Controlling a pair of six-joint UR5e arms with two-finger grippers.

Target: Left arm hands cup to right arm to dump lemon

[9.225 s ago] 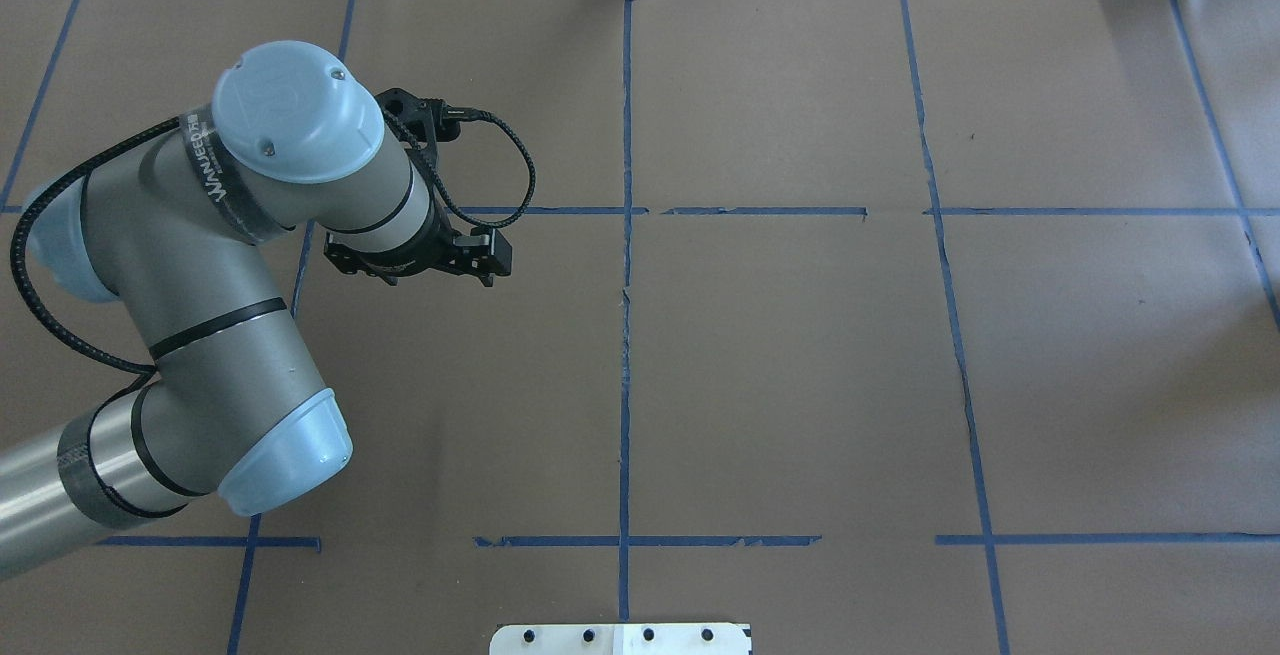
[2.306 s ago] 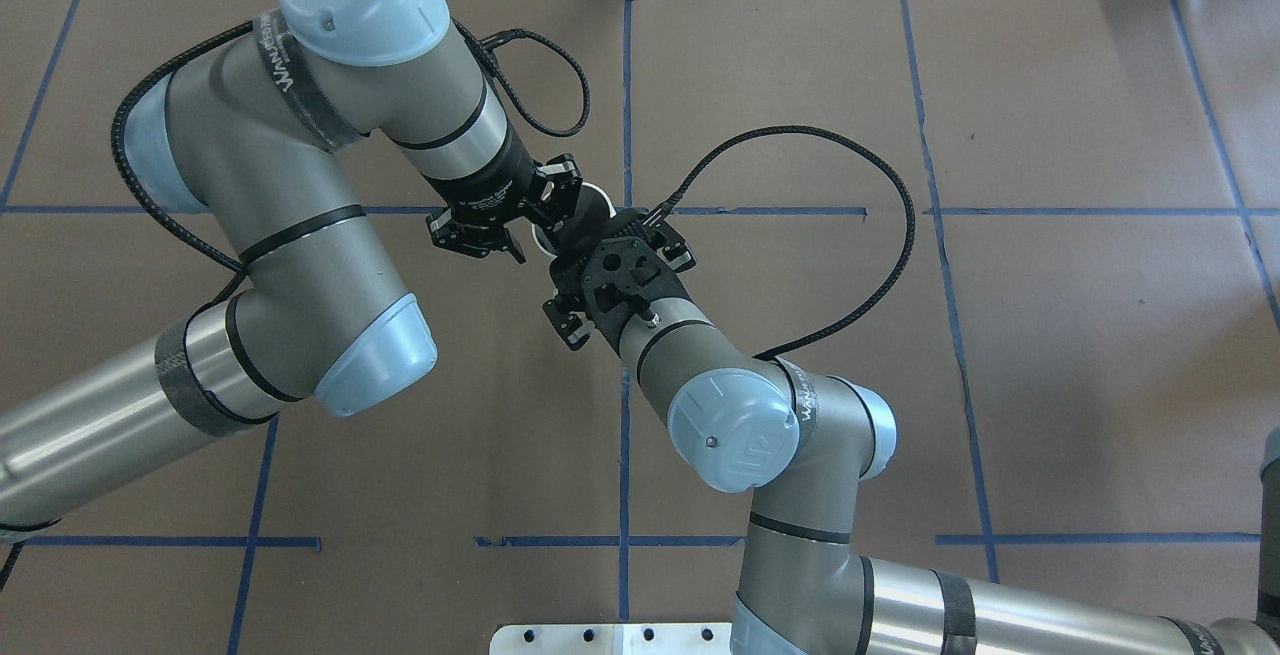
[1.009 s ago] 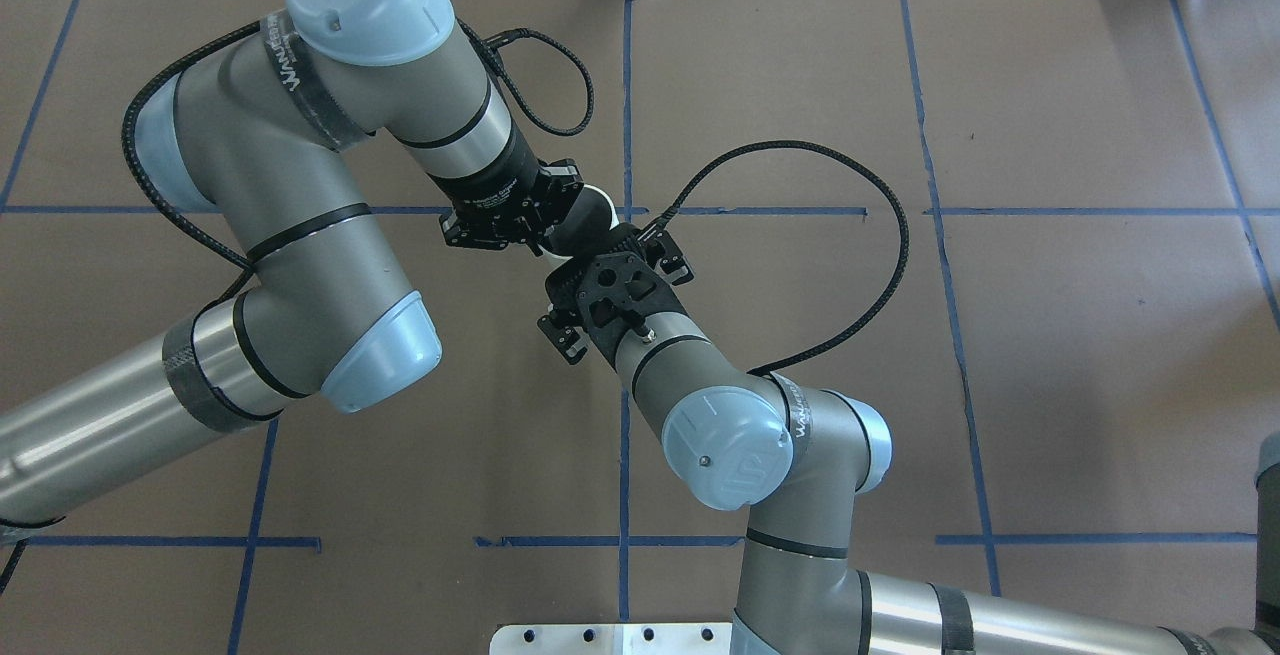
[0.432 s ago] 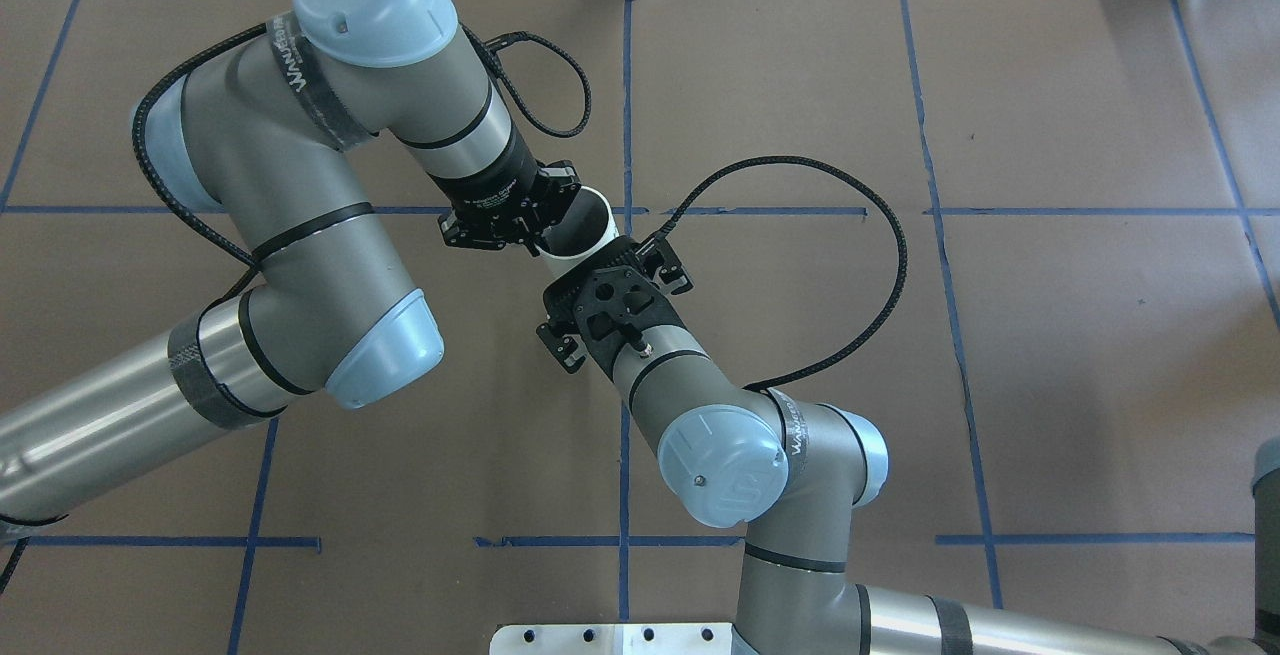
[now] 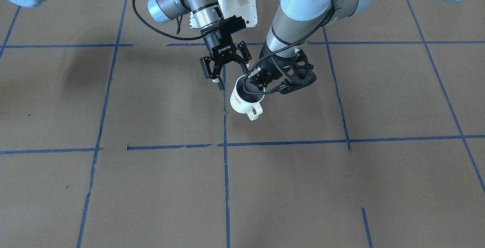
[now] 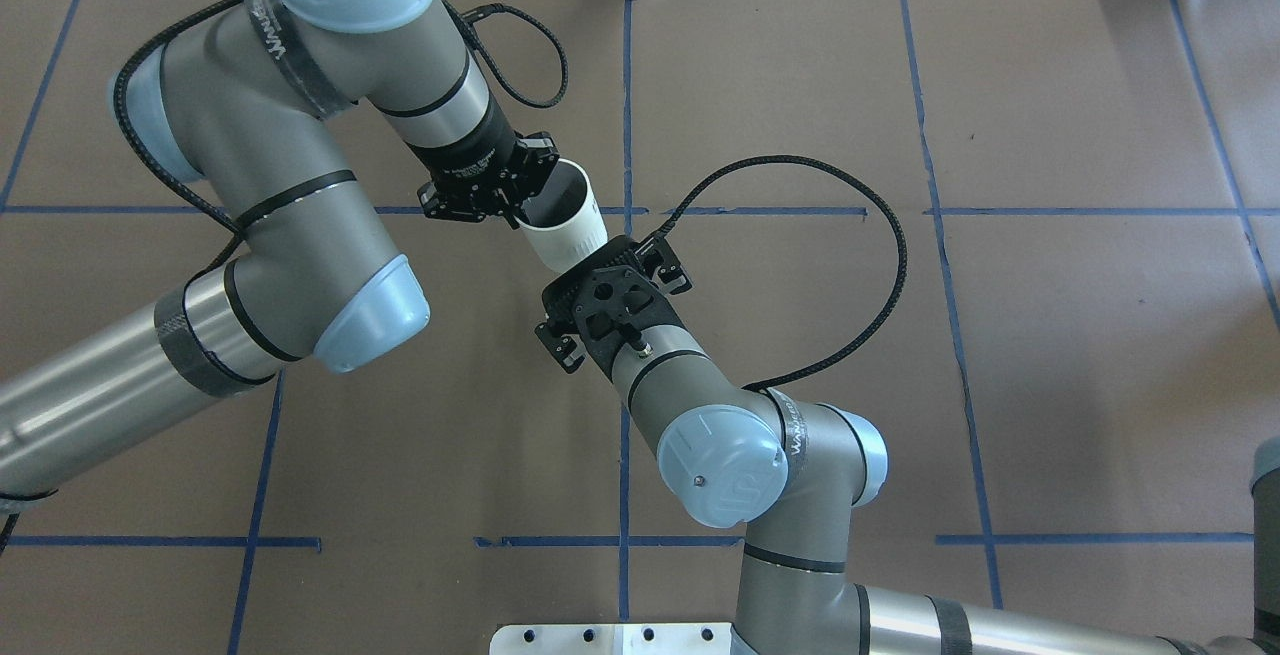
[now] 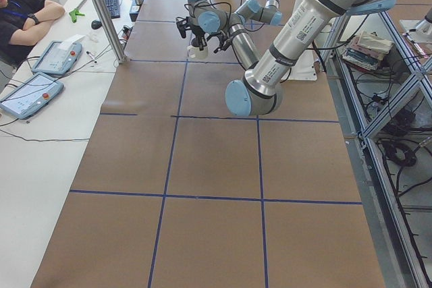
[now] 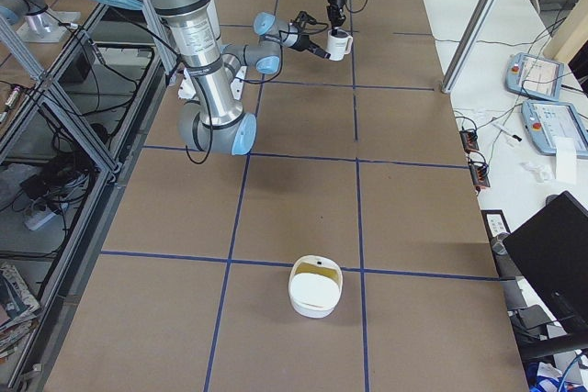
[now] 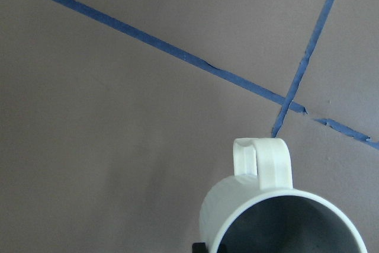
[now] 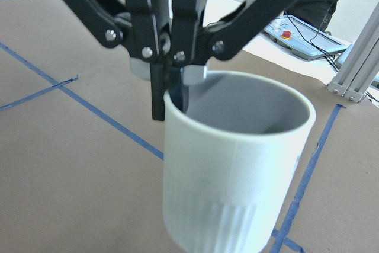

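The white cup [image 5: 242, 100] hangs tilted above the table's middle, its handle [image 5: 254, 114] pointing down. My left gripper [image 5: 254, 82] is shut on its rim, one finger inside and one outside, as the right wrist view shows [image 10: 170, 96]. In the overhead view the cup [image 6: 565, 225] sits between the two wrists. My right gripper [image 5: 232, 74], marked ROBOTIQ, stands open just beside the cup and does not grip it. The cup's grey inside [image 10: 237, 111] shows no lemon; the lemon is hidden.
Brown paper with blue tape lines [image 6: 625, 385] covers the table. A white container [image 8: 315, 286] with yellow showing in it stands at the far end on the right arm's side. A seated person [image 7: 20, 11], teach pendants [image 7: 27, 92] and a metal post [image 7: 101, 11] line one side.
Since 9 s ago both arms have met over the table's middle, the left holding the cup. In the last half second the left gripper pulled the cup back and away from the right gripper.
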